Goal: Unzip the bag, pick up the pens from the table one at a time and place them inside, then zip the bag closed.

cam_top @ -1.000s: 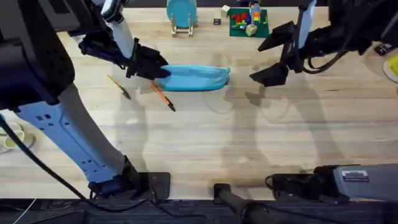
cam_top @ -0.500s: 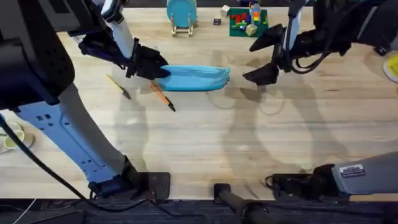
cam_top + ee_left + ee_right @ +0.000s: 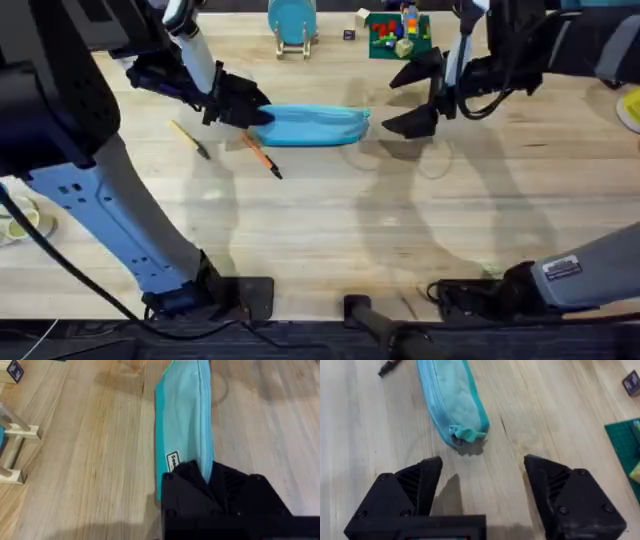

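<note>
The bag (image 3: 305,125) lay on the table (image 3: 400,220), zipped shut, so nothing was in it that you could see. Your left gripper (image 3: 243,108) pinched its left end tight. Your right gripper (image 3: 412,96) hung just beside the other end, jaws wide, near the zipper tab (image 3: 467,435). You looked to be at the unzip step. Next you would need to pinch that tab and pull. The orange pen (image 3: 260,155) and tan pen (image 3: 190,139) waited on the table.
</note>
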Available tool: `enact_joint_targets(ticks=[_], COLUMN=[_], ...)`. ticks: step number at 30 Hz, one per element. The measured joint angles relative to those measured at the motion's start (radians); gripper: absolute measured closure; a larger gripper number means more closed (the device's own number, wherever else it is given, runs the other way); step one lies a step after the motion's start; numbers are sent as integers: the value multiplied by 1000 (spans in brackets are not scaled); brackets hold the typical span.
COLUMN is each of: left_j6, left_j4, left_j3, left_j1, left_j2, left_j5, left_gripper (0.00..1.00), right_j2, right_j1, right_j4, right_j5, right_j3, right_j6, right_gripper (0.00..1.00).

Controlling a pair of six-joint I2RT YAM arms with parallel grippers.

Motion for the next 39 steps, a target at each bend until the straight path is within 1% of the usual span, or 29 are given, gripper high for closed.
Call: enact_joint_targets(ticks=[9,15,19,26,32,39], left_j6=[0,0,0,0,0,0], left_j4=[0,0,0,0,0,0], left_j3=[0,0,0,0,0,0], left_j1=[0,0,0,0,0,0], left_j2=[0,0,0,0,0,0], left_j5=[1,1,1,1,1,1], left_gripper=[959,959,959,959,959,959], right_j2=[31,67,101,105,105,105], right_j1=[7,9,21,59,66,70], right_j4=[62,78,79,101,102,101], right_j5=[-91,-121,-127,-130,-130,-130], right_j3=[1,4,5,6,6,6], right_j6=[-4,-4,-4,-4,-4,-5], right_gripper=[43,53,53,77,135,168])
